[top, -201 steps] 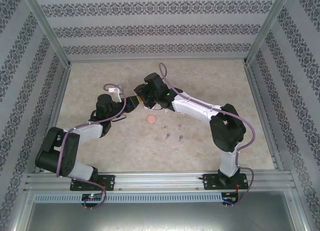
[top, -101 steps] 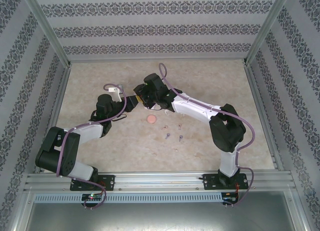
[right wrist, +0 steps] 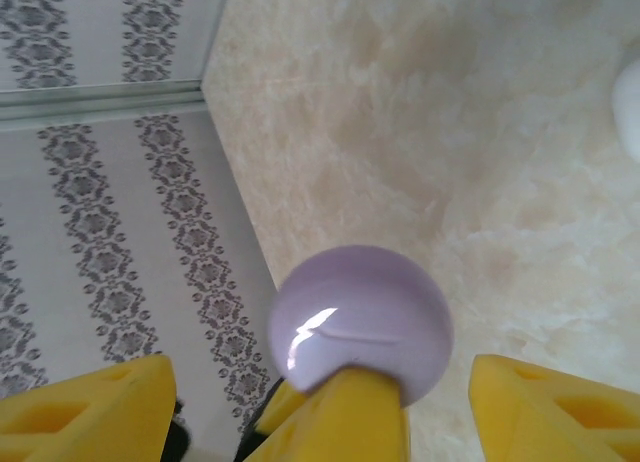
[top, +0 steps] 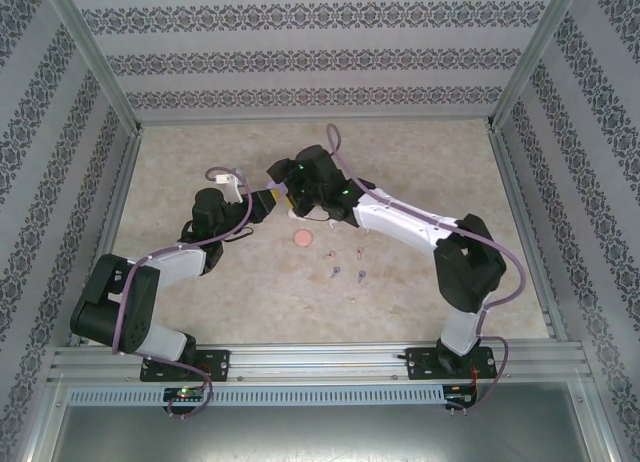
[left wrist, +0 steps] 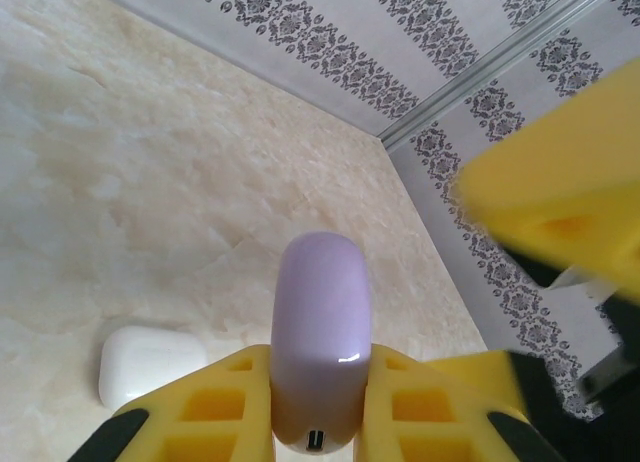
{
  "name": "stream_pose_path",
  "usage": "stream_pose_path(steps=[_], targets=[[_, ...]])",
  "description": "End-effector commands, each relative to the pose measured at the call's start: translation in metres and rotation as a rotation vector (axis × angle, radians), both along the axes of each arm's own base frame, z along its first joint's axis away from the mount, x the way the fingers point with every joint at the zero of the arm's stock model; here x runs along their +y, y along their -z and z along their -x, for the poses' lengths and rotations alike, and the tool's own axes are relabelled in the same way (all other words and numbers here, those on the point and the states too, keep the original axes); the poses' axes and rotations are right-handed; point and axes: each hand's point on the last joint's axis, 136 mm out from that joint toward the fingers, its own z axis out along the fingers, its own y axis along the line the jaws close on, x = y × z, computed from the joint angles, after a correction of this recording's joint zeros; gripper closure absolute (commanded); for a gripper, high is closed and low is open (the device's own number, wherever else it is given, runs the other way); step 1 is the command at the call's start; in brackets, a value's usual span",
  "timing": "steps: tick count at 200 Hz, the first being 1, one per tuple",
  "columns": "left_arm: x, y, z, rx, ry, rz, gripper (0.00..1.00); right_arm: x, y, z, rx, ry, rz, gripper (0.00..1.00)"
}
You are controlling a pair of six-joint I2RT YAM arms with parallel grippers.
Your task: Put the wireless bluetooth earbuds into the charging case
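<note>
Across a beige marbled table [top: 200,292], fenced by patterned walls [top: 320,52], shows two black-and-white arms meeting toward the far middle.

From the left arm [top: 160,267], brings in the left gripper [left wrist: 320,392], yellow fingers clamped tight on the lower end of a lilac charging case [left wrist: 320,312], rounded top pointing away. From the right arm [top: 400,217], sets the right gripper [right wrist: 325,402] about that same case, fingers spread wide, one to each side and apart from it as far as can be told.

Reads as an early stage. Lid of the lilac case looks shut, with only a faint seam on its glossy end. Nothing seated inside that can be seen.

Leaves nearly all the work ahead, by this judgement: opening the lid, picking up each bud, seating it.

Nearer the arm bases, places a round pink case [top: 302,239] flat on the table. Just beside the left gripper, on the table, a closed white case [left wrist: 150,367].

Smallest of all, several tiny stemmed earbuds [top: 336,273] loose on the table, well apart from the lifted case, scattered between the pink case and the right arm. Colours too small to tell.

As obstacles, counts the shut lid, the crowding of both grippers around one small case, and the buds' tiny size for such broad fingers.
</note>
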Motion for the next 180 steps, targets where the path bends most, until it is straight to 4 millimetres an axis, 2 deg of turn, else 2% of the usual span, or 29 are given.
stream_pose_path(steps=[1,19,37,66,108,134,180], targets=[[-0.013,-0.029,0.005,-0.052,0.088,0.000,1.00,-0.032,-0.030,-0.004,-0.146,-0.035,0.040,0.22],[-0.021,-0.036,0.011,-0.053,0.154,-0.021,1.00,-0.056,-0.024,0.003,-0.234,-0.129,0.117,0.20],[-0.029,-0.044,0.015,-0.057,0.229,-0.044,1.00,-0.075,-0.025,0.011,-0.397,-0.264,0.170,0.21],[-0.040,-0.055,0.025,-0.060,0.342,-0.072,1.00,-0.090,-0.031,0.037,-0.642,-0.493,0.271,0.21],[-0.049,-0.065,0.029,-0.053,0.426,-0.072,1.00,-0.081,-0.041,0.054,-0.771,-0.641,0.233,0.23],[-0.053,-0.067,0.030,-0.042,0.462,-0.055,1.00,-0.067,-0.048,0.052,-0.797,-0.686,0.201,0.24],[-0.058,-0.067,0.033,-0.037,0.494,-0.052,1.00,-0.054,-0.045,0.039,-0.791,-0.696,0.184,0.27]])
